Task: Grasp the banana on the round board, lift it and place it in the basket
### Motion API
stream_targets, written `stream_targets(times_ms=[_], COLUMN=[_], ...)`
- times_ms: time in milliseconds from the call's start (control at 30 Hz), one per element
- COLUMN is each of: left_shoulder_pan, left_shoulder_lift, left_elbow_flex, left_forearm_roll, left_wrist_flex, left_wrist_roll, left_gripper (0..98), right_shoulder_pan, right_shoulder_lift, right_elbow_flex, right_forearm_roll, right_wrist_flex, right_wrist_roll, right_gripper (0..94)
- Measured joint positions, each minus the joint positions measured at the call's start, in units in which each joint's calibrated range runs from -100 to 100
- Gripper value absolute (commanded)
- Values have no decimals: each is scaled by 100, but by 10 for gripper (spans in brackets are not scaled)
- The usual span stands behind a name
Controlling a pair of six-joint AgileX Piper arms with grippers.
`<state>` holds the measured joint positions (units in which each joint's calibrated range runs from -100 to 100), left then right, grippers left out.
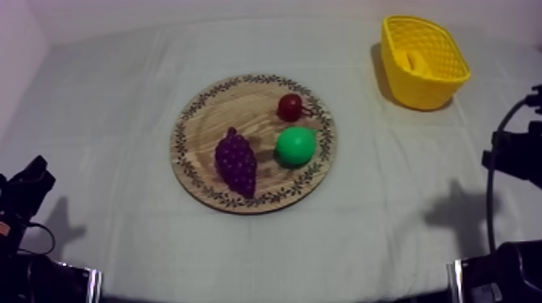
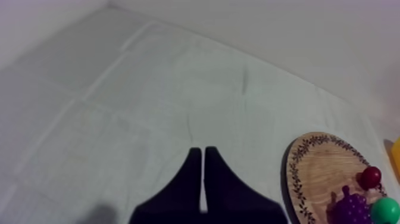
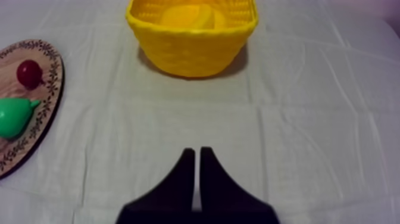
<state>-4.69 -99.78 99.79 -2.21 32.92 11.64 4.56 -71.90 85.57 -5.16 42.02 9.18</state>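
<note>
The banana (image 1: pixel 417 61) lies inside the yellow basket (image 1: pixel 442 89) at the back right of the table; over the basket's rim (image 3: pixel 191 27) its yellow body (image 3: pixel 189 16) shows. The round wooden board (image 1: pixel 211 127) in the middle carries a bunch of grapes (image 1: pixel 236 161), a green pear (image 1: pixel 296 146) and a small red fruit (image 1: pixel 289 105). My left gripper (image 2: pixel 203 156) is shut on nothing, over bare cloth left of the board (image 2: pixel 315 170). My right gripper (image 3: pixel 197 156) is shut too, empty, over cloth in front of the basket.
My left arm (image 1: pixel 24 193) rests low at the table's left edge, my right arm (image 1: pixel 516 153) at the right edge. Bare cloth lies between the board and the basket. The pear (image 3: pixel 13 116) and red fruit (image 3: pixel 29 73) sit near the board's rim (image 3: pixel 50 101).
</note>
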Motion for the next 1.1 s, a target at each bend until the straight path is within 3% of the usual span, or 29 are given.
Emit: stream_targets(times_ms=[233, 400, 767, 900, 1100], left_shoulder_pan=[0, 0, 0, 0, 0], left_shoulder_lift=[0, 0, 0, 0, 0], left_elbow_flex=[0, 0, 0, 0, 0], left_forearm_roll=[0, 0, 0, 0, 0], left_wrist_flex=[0, 0, 0, 0, 0], left_wrist_roll=[0, 0, 0, 0, 0], left_gripper=[1, 1, 1, 1, 1], right_shoulder_pan=[-68, -154, -150, -147, -147], right_shoulder_lift=[-1228, -1822, -2372, -2372, -2372], right_elbow_flex=[383, 621, 1350, 1405, 1418], right_forearm_roll=[87, 197, 403, 403, 403], right_wrist_flex=[717, 877, -53, -450, -480], right_wrist_roll=[-52, -204, -664, -465, 122], right_gripper=[6, 5, 4, 4, 4])
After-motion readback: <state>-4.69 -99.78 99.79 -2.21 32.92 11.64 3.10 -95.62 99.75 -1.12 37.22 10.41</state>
